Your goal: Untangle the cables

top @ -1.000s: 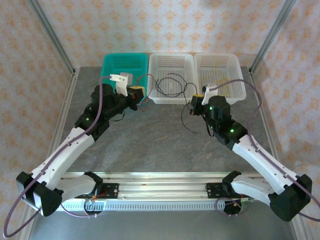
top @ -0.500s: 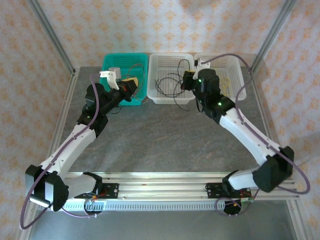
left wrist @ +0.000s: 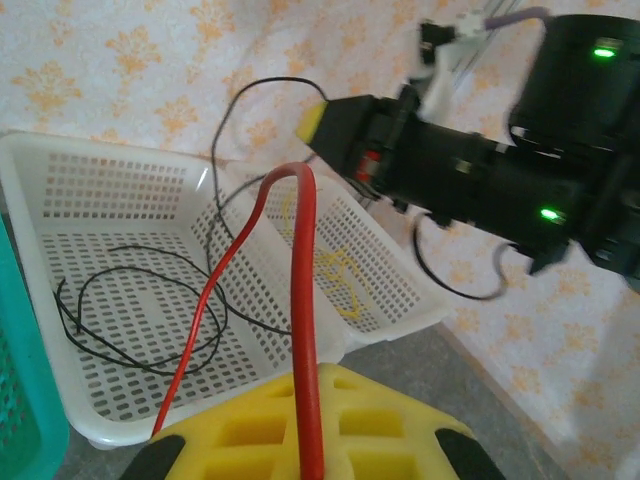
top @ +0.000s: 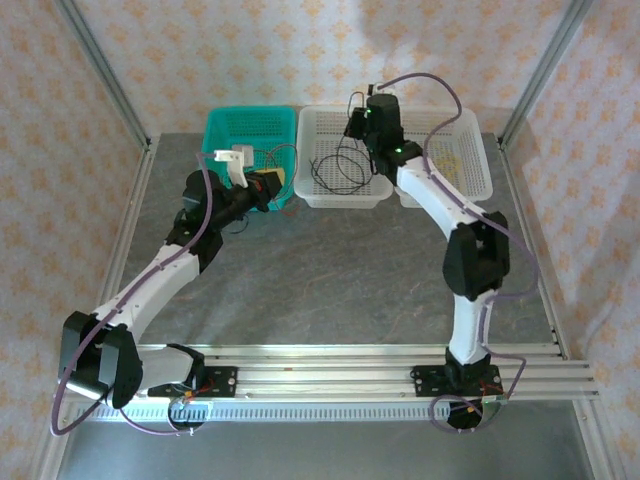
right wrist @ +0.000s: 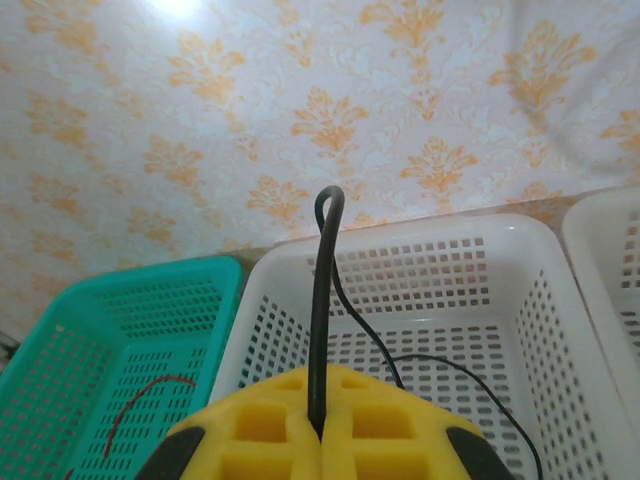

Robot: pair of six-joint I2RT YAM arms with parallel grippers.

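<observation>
on the grey table (top: 320, 280), left gripper (left wrist: 306, 425) clamps the red cable (left wrist: 301, 260); right gripper (right wrist: 320, 415) clamps the black cable (right wrist: 322, 290).

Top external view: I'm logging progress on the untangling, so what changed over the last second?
The right claw, shut on the black cable, swung from the open table back over the middle white basket. The left claw ends about where it began, by the teal basket, shut on the red cable. Those baskets and the right white basket stayed put.
</observation>
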